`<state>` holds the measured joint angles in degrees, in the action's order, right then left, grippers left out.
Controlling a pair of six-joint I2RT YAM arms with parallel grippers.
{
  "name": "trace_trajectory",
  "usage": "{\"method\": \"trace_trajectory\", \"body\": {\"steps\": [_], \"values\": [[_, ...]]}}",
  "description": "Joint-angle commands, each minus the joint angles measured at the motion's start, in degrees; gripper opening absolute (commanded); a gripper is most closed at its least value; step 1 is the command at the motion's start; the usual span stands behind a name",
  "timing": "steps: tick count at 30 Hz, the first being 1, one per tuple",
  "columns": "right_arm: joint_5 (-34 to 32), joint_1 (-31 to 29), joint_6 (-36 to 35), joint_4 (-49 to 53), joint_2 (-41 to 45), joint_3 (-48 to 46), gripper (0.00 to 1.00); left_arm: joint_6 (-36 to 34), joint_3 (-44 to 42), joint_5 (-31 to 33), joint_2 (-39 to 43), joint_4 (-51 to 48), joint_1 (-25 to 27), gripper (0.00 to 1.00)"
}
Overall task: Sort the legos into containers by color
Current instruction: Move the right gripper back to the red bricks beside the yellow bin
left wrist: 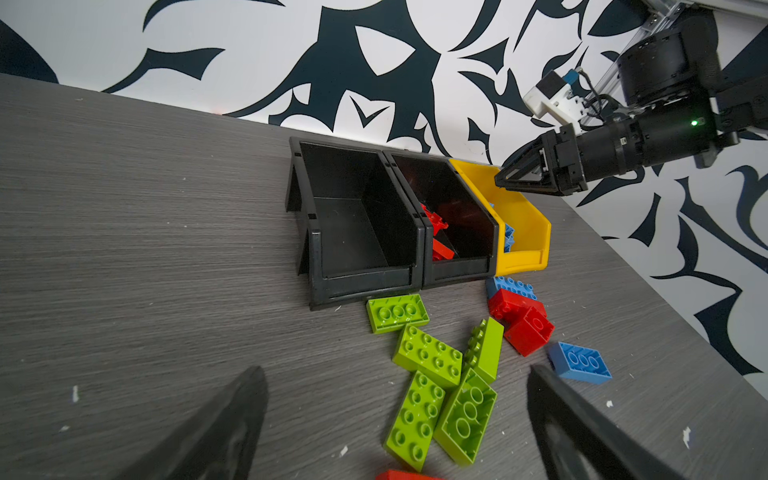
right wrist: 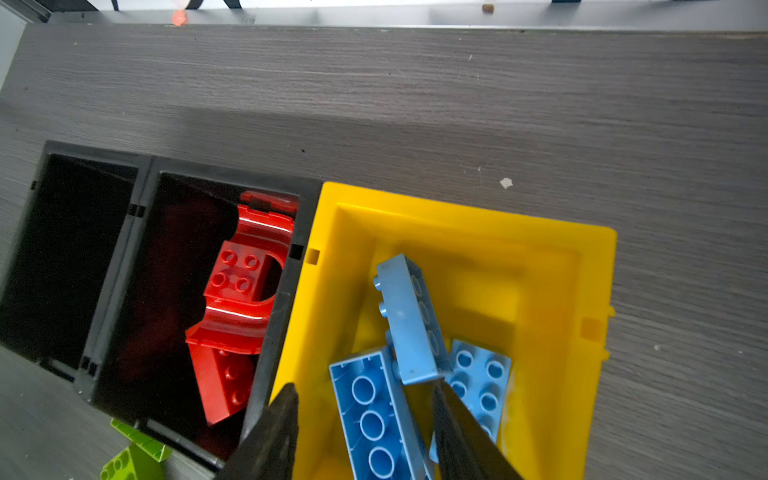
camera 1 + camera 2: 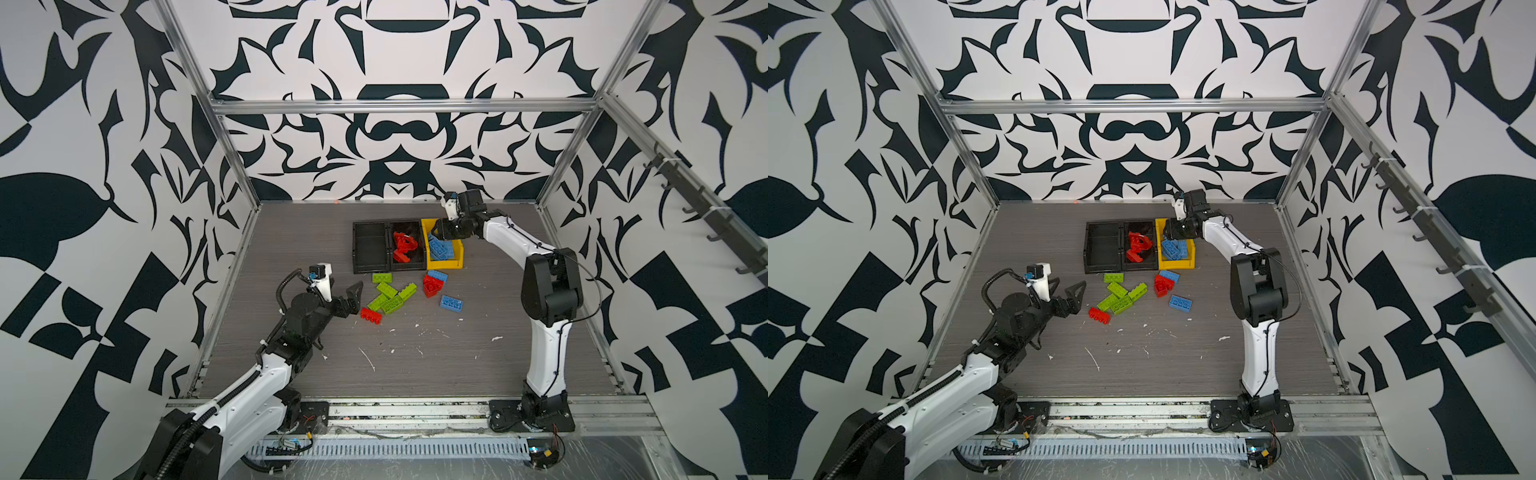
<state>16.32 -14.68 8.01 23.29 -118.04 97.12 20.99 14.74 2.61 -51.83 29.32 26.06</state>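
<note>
- Right claw (image 2: 363, 386) hangs with jaws apart over the yellow bin (image 3: 446, 262), upper centre-right in both top views. The light blue bricks (image 2: 374, 415) lie inside below it.
- Left claw (image 3: 352, 301) gapes wide at centre-left, gripping nothing, just beside a red brick (image 3: 370, 315) and the lime green bricks (image 3: 388, 295).
- The middle black bin (image 3: 405, 267) holds red pieces (image 3: 403, 245), and the left black bin (image 3: 370, 268) touches it.
- A red-and-blue cluster (image 3: 432, 284) and a lone blue brick (image 3: 451, 302) lie loose on the table (image 3: 415, 365), below the yellow bin.
</note>
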Motion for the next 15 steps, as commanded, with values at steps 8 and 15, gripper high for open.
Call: {"method": "trace_trajectory", "body": {"steps": [8, 15], "values": [[-9.8, -6.6, 3.7, -0.4, 23.3, -18.4, 0.56, -0.2, 0.5, -0.1, 0.0, 0.5, 0.2, 1.0], [-17.6, -14.7, 6.5, -0.5, 31.9, -30.6, 0.59, 0.0, 0.5, -0.4, -0.2, 0.6, 0.2, 1.0]]}}
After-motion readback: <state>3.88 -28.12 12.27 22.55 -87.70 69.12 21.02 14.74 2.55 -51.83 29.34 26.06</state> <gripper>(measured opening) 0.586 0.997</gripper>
